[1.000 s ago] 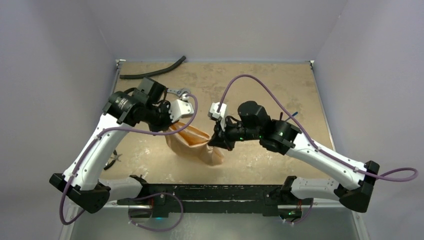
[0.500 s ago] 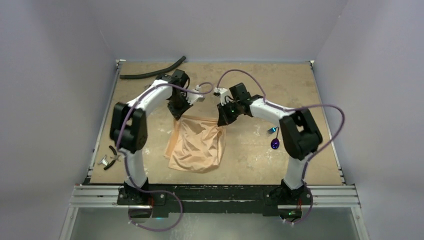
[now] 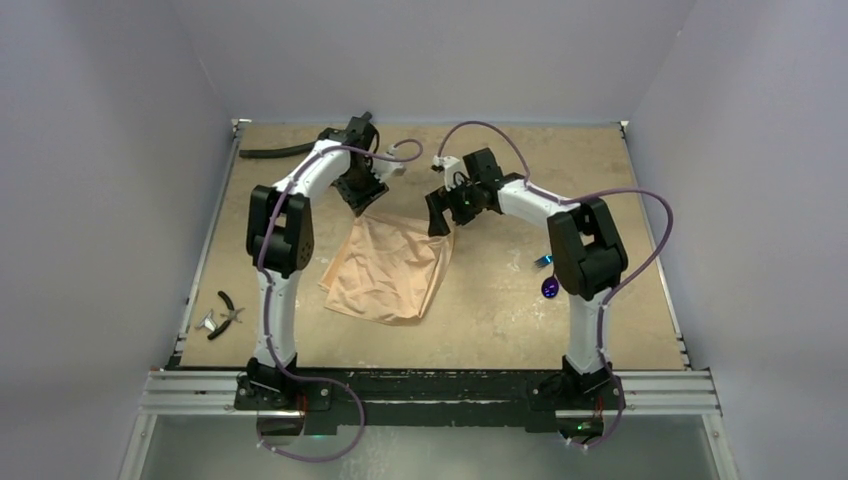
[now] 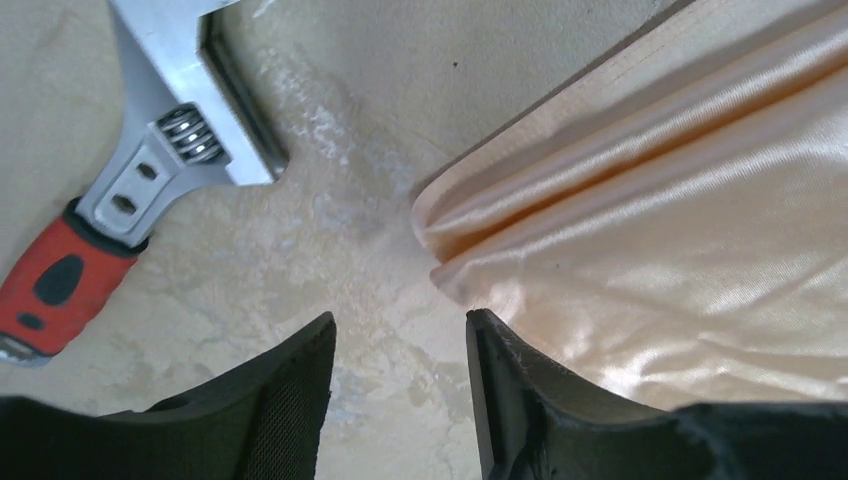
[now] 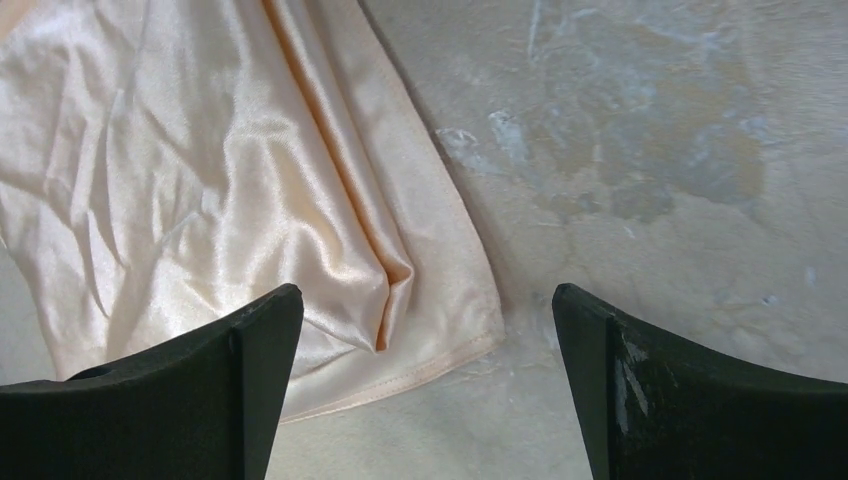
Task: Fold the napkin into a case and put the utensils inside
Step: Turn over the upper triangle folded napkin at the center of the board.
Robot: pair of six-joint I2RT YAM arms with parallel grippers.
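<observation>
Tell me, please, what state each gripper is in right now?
Left gripper: open, empty; a corner of the napkin lies by its jaws, not gripped.
Right gripper: wide open, empty, above another napkin corner.

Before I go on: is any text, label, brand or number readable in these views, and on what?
No text can be read in any view.
Wrench: bare steel head and red handle, no lettering in view.
Napkin: plain, no tag or print.
Arm housings, top view: any label is too small to read.
</observation>
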